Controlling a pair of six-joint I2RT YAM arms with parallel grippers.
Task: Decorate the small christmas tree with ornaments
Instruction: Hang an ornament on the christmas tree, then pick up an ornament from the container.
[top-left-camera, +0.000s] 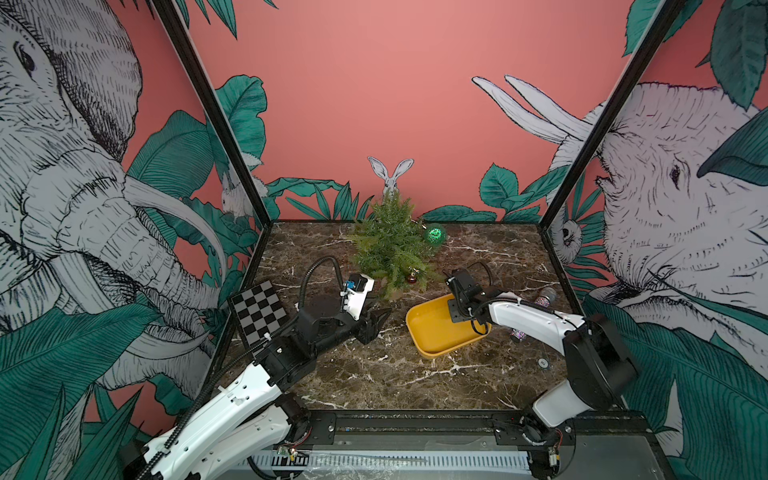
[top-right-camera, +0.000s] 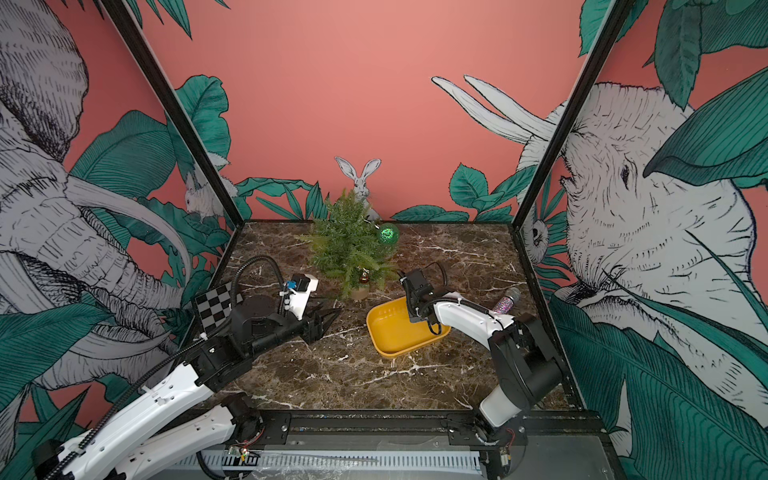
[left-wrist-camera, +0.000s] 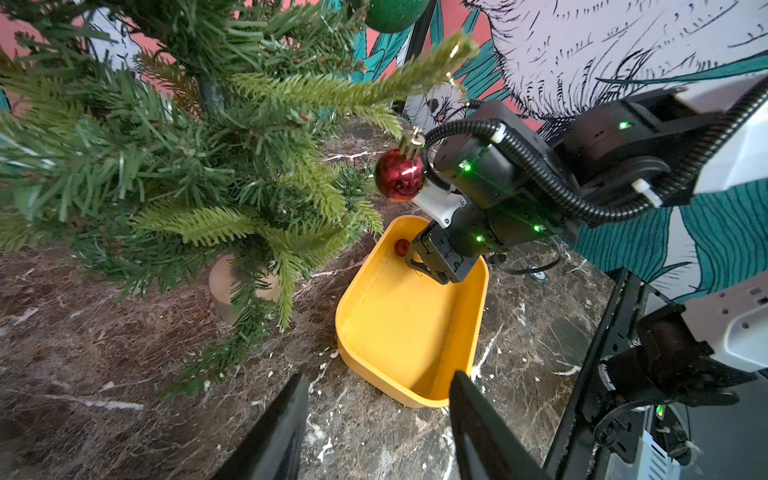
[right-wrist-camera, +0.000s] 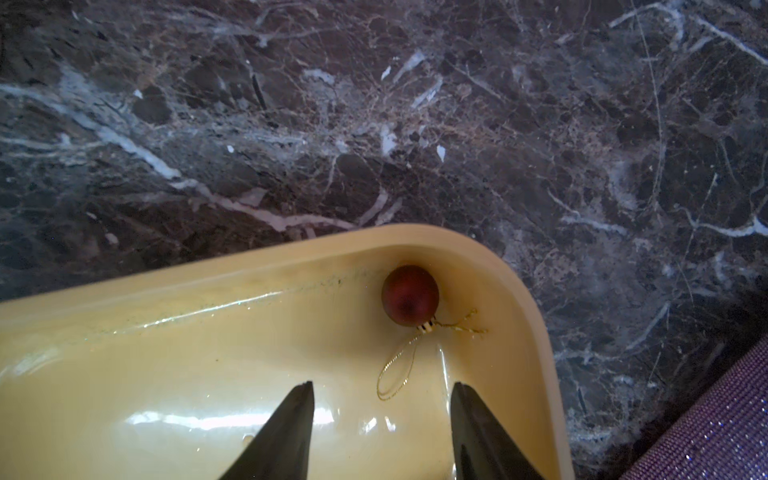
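Right gripper (right-wrist-camera: 381, 386) fingers apart, empty, over the yellow tray (right-wrist-camera: 166, 266)! Loose red ball (right-wrist-camera: 410, 295) sits in the tray's corner, string loop (right-wrist-camera: 392, 374) trailing back between the fingertips, so right arm's the nearer. Left gripper (left-wrist-camera: 379, 376), open too, hangs outside the tray.

this looks like a robot laboratory test cell. a brown marble-pattern tabletop (top-left-camera: 374, 374) is closed in by black metal frame posts (top-left-camera: 579, 162) and pink printed wall panels with drawn elephants and green leaves (top-left-camera: 395, 104). a white and black left robot arm (top-left-camera: 232, 411) and a similar right robot arm (top-left-camera: 536, 320) are fixed on a black metal rail (top-left-camera: 415, 424), beside a white slotted cable duct (top-left-camera: 415, 460). a black and grey checkerboard card (top-left-camera: 259, 311) stands near the left wall.
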